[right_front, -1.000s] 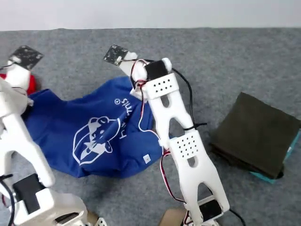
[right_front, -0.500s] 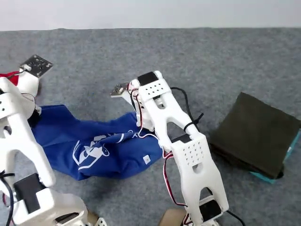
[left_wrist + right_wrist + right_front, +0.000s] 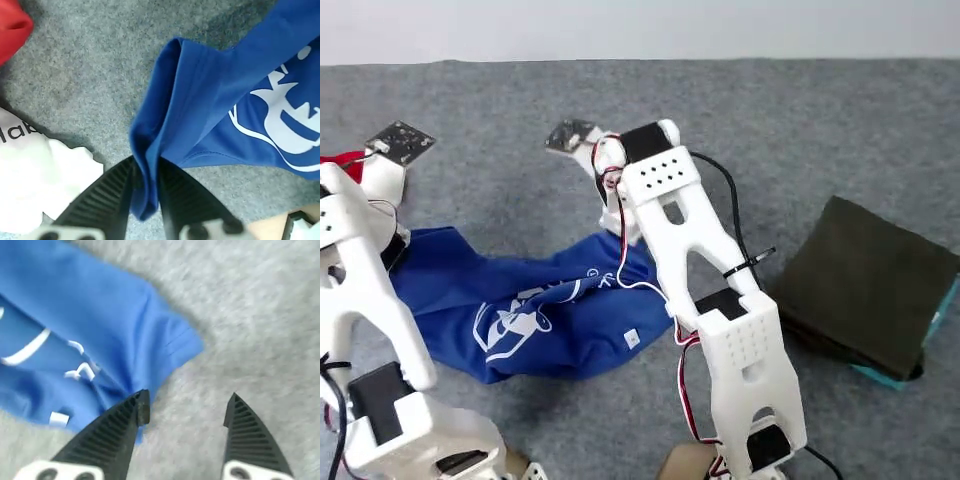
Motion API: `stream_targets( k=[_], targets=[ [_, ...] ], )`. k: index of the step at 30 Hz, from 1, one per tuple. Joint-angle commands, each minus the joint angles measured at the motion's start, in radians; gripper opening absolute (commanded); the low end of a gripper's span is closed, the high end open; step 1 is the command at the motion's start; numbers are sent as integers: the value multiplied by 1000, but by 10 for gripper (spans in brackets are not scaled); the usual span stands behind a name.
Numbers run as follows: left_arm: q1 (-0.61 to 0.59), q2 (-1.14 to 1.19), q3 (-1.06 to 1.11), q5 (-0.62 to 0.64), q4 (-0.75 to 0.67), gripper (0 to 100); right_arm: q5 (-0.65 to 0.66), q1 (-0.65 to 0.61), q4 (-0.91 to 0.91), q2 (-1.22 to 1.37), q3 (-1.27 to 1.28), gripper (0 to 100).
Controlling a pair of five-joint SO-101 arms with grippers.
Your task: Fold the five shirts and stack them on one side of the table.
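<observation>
A blue shirt point(image 3: 535, 310) with a white print lies bunched on the grey table, left of centre. In the left wrist view my left gripper point(image 3: 146, 166) is shut on a folded edge of the blue shirt point(image 3: 215, 100). My right gripper point(image 3: 187, 412) hangs open just above the table, beside a corner of the blue shirt point(image 3: 75, 325), with nothing between its fingers. In the high view the right arm point(image 3: 670, 210) stands over the shirt's right end and the left arm point(image 3: 360, 290) is at its left end.
A stack of folded dark olive shirts point(image 3: 865, 280) lies at the right edge of the table. Red cloth point(image 3: 12, 20) and white cloth point(image 3: 35, 170) lie beside the left gripper. Bare grey table point(image 3: 800, 130) stretches across the back.
The blue shirt, spread flat a second ago, has been drawn toward the front into a bunched fold. The right gripper has since pulled back from the shirt and stands open.
</observation>
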Motion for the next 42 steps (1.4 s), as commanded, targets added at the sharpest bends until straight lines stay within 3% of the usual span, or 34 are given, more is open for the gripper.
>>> stream_targets(
  k=[1, 11, 27, 31, 35, 42],
  targets=[
    [9, -5, -4, -12, 21, 6, -44, -4, -111, -1, -63, 251],
    [5, -5, -4, -12, 21, 6, -167, -22, -194, 163, -63, 300],
    [8, -5, -2, -9, 21, 6, -163, -27, -257, 303, -64, 296],
    [8, -5, -2, -9, 21, 6, -140, -27, -255, 297, -69, 176],
    [8, -5, -2, -9, 21, 6, -11, -28, -217, 283, -133, 2],
    [8, -11, -4, -8, 21, 6, 52, -21, -41, 280, -404, 11]
  ],
)
